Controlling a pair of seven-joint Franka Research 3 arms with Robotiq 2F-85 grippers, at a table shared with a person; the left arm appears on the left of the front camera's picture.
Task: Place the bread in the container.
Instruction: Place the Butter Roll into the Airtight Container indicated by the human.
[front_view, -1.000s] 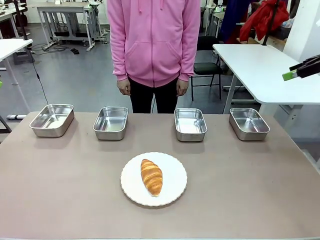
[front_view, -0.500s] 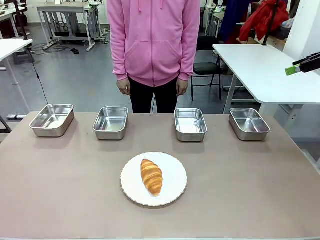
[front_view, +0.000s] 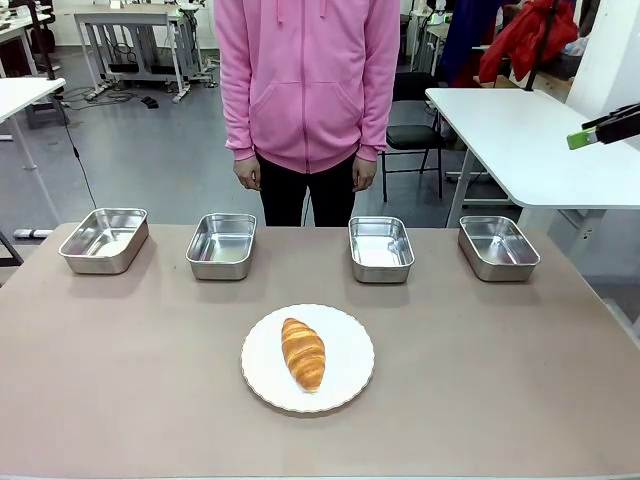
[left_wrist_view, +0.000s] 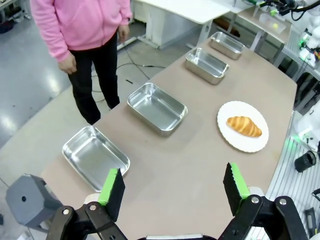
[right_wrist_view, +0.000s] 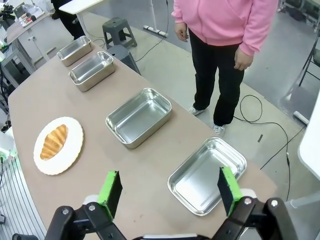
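Here's the bread (front_view: 303, 353), lying lengthwise on a round white plate (front_view: 350, 372) in the middle of the table (front_view: 500, 390), closer to the near edge. It is bare, with nothing touching it. Along the far edge sit four steel pans in a row, all empty: the far-left pan (front_view: 104, 240), the second pan (front_view: 222, 245), the third pan (front_view: 381, 248) and the far-right pan (front_view: 498, 247). Which one is the container, I cannot tell. Behind the far edge stands a person in a pink hoodie (front_view: 308, 80), between the two middle pans, arms down, one hand (front_view: 247, 174) and the other hand (front_view: 364, 174) hanging at the sides.

The left gripper (left_wrist_view: 173, 186) hangs high over the table's left end, fingers spread wide, nothing between them. The right gripper (right_wrist_view: 169, 189) does the same over the right end, pads wide apart and empty; from the front its green tip pokes in high at the right edge of the picture, well above the table.
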